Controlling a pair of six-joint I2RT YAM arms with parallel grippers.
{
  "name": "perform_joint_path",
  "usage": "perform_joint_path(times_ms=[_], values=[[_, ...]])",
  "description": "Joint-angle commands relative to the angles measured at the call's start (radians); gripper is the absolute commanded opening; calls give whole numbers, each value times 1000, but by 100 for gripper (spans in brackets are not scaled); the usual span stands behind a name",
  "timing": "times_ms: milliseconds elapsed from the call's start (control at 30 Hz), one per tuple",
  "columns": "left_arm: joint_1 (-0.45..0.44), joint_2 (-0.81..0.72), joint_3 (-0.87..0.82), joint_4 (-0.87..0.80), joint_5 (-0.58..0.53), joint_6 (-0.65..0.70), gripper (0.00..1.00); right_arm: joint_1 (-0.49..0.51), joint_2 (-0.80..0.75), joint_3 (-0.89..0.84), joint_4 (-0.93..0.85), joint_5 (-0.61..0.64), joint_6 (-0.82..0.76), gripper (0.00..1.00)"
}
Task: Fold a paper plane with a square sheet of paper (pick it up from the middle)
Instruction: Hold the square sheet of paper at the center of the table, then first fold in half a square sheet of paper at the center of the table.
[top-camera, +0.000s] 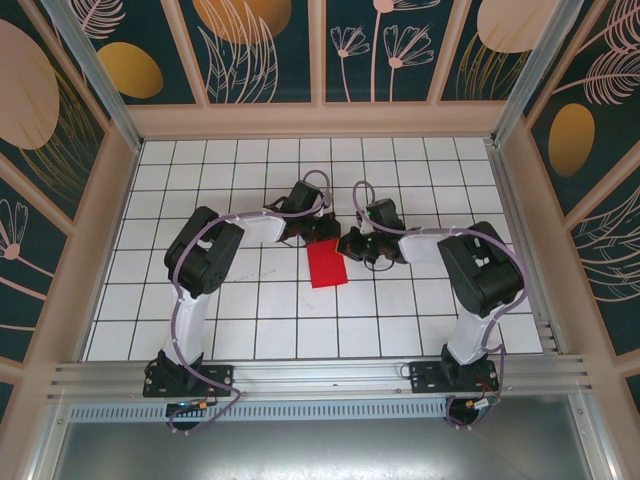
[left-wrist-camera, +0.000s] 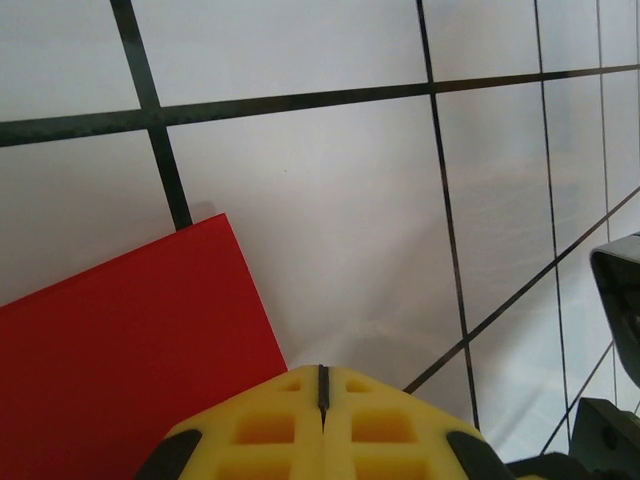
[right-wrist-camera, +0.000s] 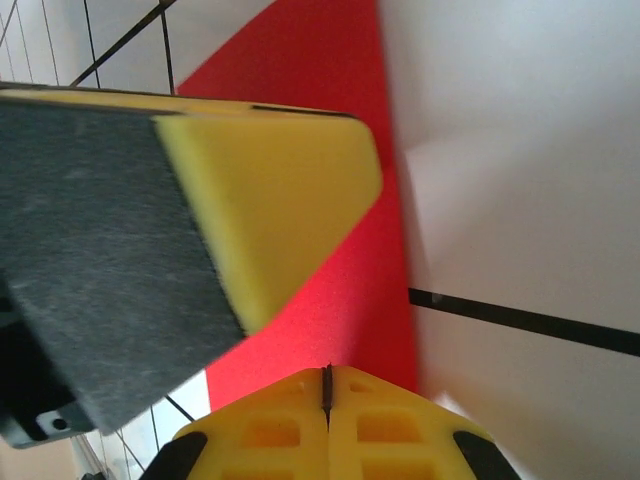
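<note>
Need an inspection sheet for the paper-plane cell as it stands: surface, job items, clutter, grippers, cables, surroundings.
Surface: white grid table, flat.
Job's things: red sheet of paper lies mid-table and looks taller than wide from above; no dart shape yet.
Clutter: nothing seen.
Grippers: left gripper shut, at the sheet's edge; right gripper shut, over the sheet; whether either pinches paper cannot be told.
Cables: lilac cables run along both arms, away from the sheet.
Surroundings: teal floral wall panels on three sides; aluminium rail at the near edge.
</note>
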Motion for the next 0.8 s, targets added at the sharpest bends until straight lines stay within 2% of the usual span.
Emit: perform_joint_path(times_ms=[0,433,767], values=[[2,25,29,-4,21,23,0,6,26,27,0,-10,-25,0],[1,42,36,-26,20,46,0,9,72,33,-30,21,-47,0],[1,79,19,-95,-82,68,0,14,54,28,-109,0,-111,0]])
